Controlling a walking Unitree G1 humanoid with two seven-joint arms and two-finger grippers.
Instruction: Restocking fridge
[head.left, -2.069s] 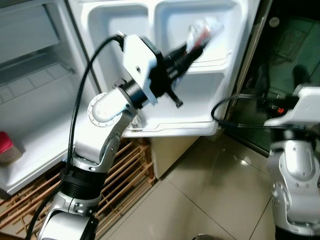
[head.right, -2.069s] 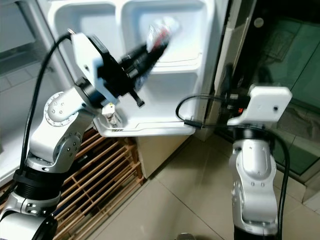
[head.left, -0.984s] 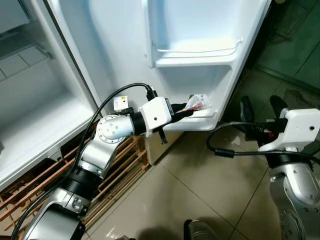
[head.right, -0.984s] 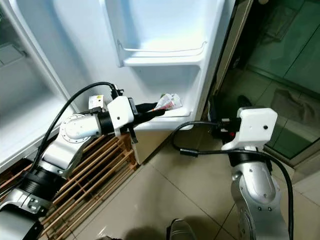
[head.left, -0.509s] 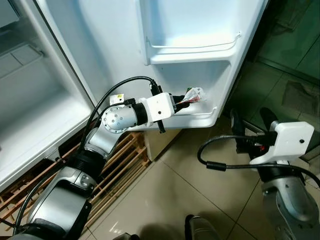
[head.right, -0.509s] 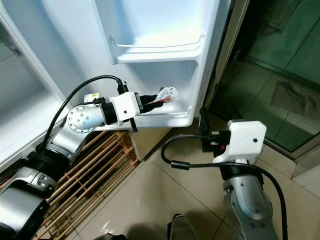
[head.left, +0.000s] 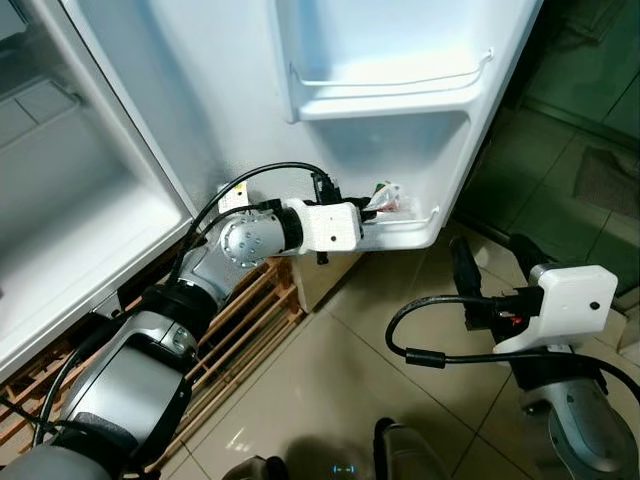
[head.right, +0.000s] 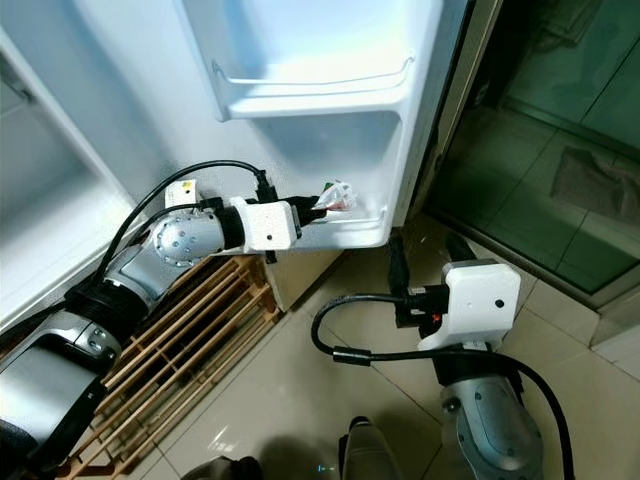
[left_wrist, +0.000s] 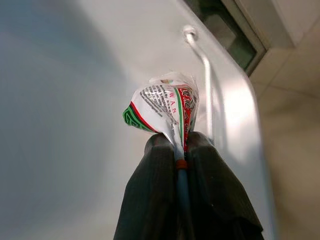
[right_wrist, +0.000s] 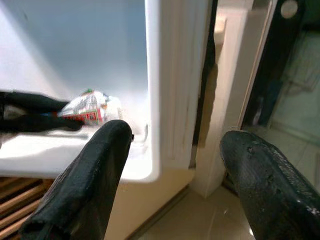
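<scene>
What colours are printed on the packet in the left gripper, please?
The packet is white with red and green bands and dark lettering, clearest in the left wrist view.

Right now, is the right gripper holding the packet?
No, the right gripper is open and empty; the left gripper pinches the packet.

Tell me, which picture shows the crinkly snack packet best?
The left wrist view: the snack packet is close, its print showing, pinched in the left gripper. Both eye views show it tiny in the bottom door shelf; the right wrist view shows it blurred.
</scene>
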